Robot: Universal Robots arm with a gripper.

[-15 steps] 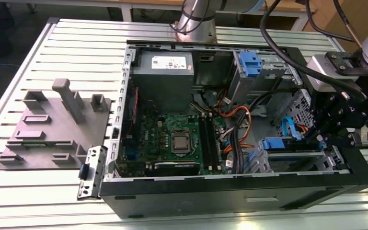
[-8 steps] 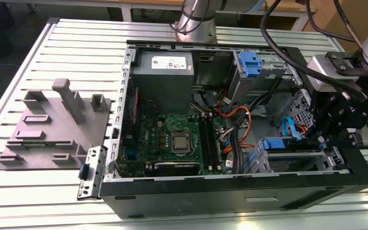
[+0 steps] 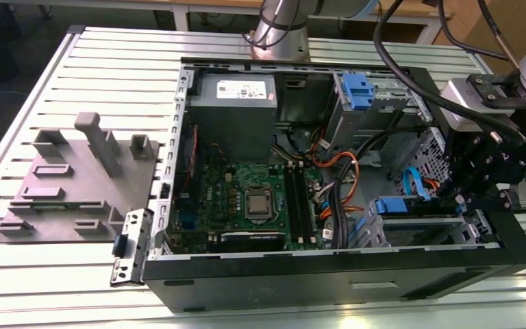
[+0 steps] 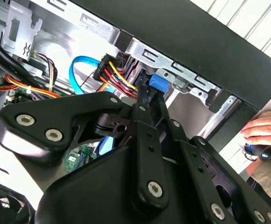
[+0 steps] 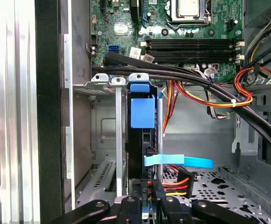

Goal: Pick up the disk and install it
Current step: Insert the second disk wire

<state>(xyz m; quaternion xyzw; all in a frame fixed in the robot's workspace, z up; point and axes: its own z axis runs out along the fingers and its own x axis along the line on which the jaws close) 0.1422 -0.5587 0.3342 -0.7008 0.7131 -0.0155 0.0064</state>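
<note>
The disk (image 3: 396, 205) stands on edge in the drive cage (image 3: 427, 229) at the exterior view's lower right corner of the open computer case. In the first wrist view the disk (image 5: 136, 144) is a dark slab with its blue carrier (image 5: 142, 111) at the far end, between the cage's metal rails. My gripper (image 3: 468, 204) reaches down into that cage. Its black fingers (image 5: 131, 205) flank the disk's near end, and my gripper (image 5: 145, 199) is shut on it. In the second wrist view my gripper (image 4: 150, 95) points at the blue carrier (image 4: 157, 83).
A blue flat cable (image 5: 182, 162) and red, yellow and orange wires (image 5: 175, 183) run beside the disk. Thick black cables (image 5: 172, 74) cross above the cage. The motherboard (image 3: 244, 199), power-supply box (image 3: 235, 92) and grey fixture (image 3: 71, 178) lie to the left. A person's hand (image 4: 266, 130) rests outside the case wall.
</note>
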